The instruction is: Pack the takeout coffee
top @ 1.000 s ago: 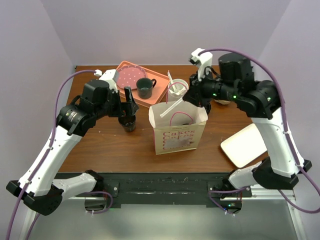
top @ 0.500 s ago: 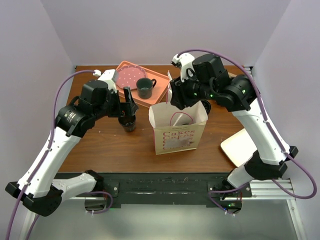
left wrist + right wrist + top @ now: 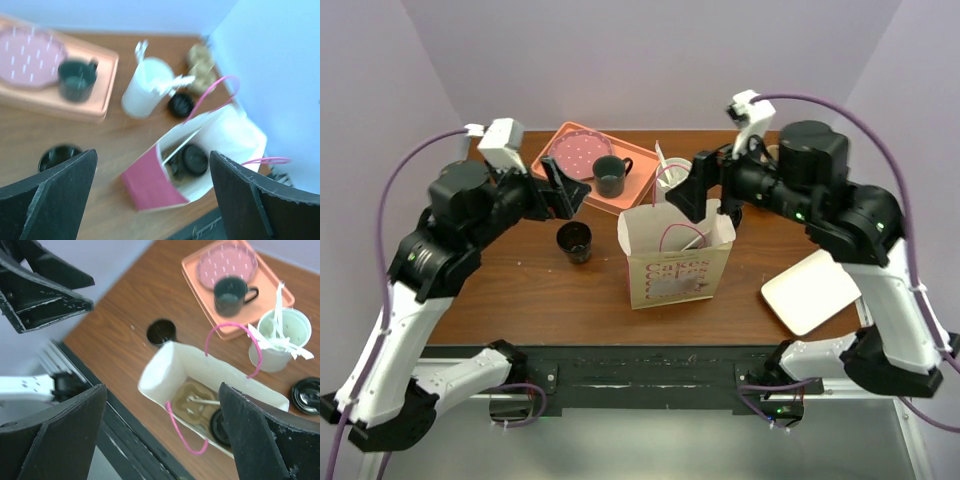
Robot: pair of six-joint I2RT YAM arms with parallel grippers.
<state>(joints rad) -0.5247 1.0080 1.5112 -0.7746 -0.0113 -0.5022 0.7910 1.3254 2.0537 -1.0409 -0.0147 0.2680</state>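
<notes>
The takeout coffee (image 3: 194,160) stands inside the white paper bag (image 3: 672,262) at mid-table; only its round black lid (image 3: 220,428) shows, beside a brown flat item and a white stick (image 3: 202,400). My right gripper (image 3: 700,196) hangs open just above the bag's far rim, nothing between its fingers (image 3: 162,387). My left gripper (image 3: 564,190) is open and empty, raised left of the bag and above a lidless black cup (image 3: 575,242). In the left wrist view its open jaws (image 3: 153,152) frame the bag (image 3: 200,155).
An orange tray (image 3: 638,160) at the back holds a pink plate (image 3: 578,153) and a dark mug (image 3: 610,176). A white cup of utensils (image 3: 673,176) stands behind the bag, a loose black lid (image 3: 308,395) beside it. A white plate (image 3: 810,290) lies front right.
My right gripper has opened and risen out of the bag's mouth. My left arm has lifted up and to the left, away from the lidless cup.
</notes>
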